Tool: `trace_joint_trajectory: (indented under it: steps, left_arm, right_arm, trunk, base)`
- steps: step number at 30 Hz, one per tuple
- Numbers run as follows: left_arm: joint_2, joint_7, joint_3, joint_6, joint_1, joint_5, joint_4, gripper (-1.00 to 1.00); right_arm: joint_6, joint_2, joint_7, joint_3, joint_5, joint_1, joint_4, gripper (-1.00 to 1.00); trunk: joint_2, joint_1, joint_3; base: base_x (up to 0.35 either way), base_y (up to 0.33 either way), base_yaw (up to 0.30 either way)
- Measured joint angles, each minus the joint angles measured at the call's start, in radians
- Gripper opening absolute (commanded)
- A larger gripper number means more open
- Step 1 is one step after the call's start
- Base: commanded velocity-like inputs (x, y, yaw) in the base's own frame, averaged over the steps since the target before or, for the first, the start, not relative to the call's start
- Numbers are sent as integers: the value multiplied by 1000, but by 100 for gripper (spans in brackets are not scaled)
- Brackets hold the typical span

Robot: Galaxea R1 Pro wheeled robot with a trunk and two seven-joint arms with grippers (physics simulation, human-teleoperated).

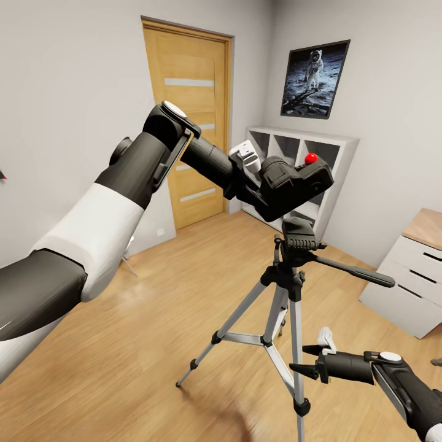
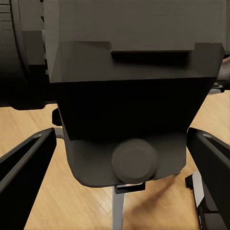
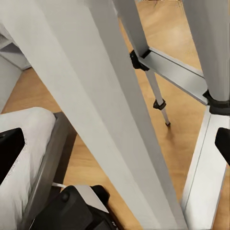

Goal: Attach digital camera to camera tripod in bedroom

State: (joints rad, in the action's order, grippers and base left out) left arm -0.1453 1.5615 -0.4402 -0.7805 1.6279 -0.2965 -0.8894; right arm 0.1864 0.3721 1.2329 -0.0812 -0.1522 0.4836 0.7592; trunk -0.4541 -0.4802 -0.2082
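My left gripper (image 1: 263, 183) is shut on the digital camera (image 1: 296, 179), a black body with a red button (image 1: 311, 158) on top. It holds the camera tilted just over the black head (image 1: 301, 236) of the camera tripod; whether they touch I cannot tell. In the left wrist view the camera (image 2: 134, 48) sits between the fingers (image 2: 24, 177), with the tripod head (image 2: 129, 158) right behind it. The pan handle (image 1: 356, 270) points right above the silver legs (image 1: 245, 313). Low down, my right gripper (image 1: 304, 361) is open at a tripod leg (image 3: 96, 105).
This is the bedroom, with a wooden door (image 1: 190, 123) at the back and a white cube shelf (image 1: 334, 147) behind the tripod under an astronaut poster (image 1: 314, 78). White drawers with a wooden top (image 1: 411, 276) stand at the right. Plank floor (image 1: 153, 319) lies open to the tripod's left.
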Motion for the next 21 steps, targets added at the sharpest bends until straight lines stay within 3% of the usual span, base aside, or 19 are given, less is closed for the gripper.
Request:
trace_joint_trajectory:
  steps: [21]
  left_arm:
    - [0, 0, 0, 0, 9, 1, 0, -100]
  right_arm:
    - [3, -22, 2, 0, 4, 8, 0, 100]
  trunk:
    - [0, 0, 0]
  base:
    - [0, 0, 0]
